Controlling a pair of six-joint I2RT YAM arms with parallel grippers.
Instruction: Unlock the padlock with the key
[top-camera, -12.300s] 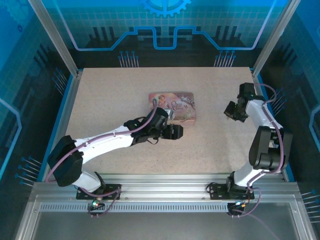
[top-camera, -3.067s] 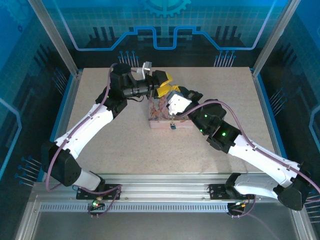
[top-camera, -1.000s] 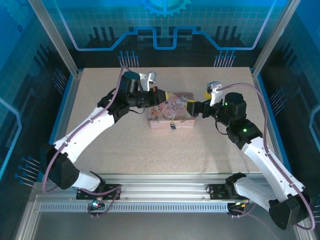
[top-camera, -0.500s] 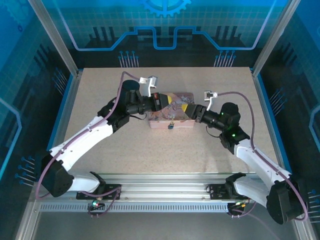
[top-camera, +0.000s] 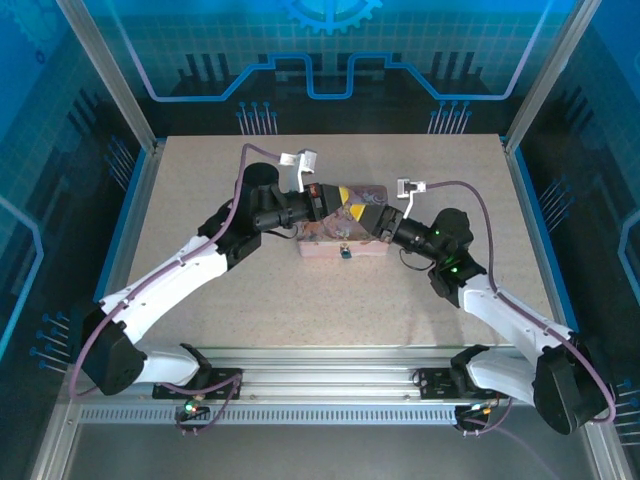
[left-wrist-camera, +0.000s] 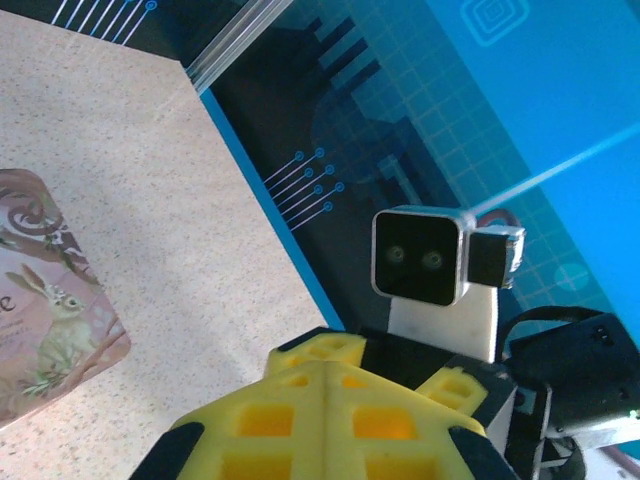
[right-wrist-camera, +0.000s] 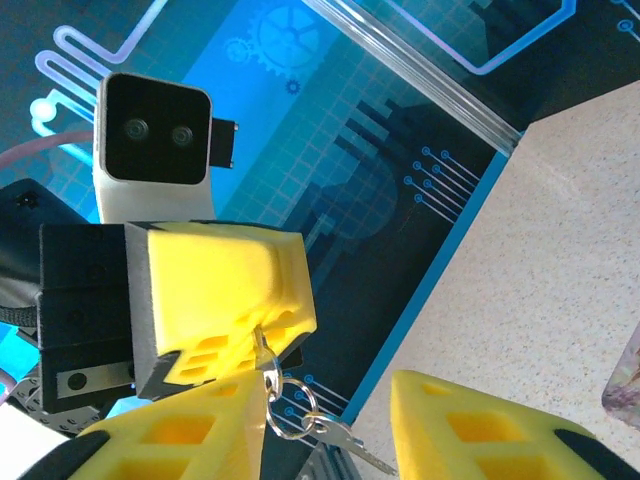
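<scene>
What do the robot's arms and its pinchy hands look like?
The left arm and right arm are chunky white tubes with black joints, and a thin purple cable runs along each. Small green lights glow on the right one. The left gripper and right gripper have blocky yellow fingers with square holes. Each carries a white box camera with two round lenses.

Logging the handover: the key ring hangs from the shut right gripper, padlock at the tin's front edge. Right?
No: the key ring hangs from the shut left gripper, as the right wrist view shows; the right gripper is open beside it. The padlock is at the tin's front edge.
</scene>
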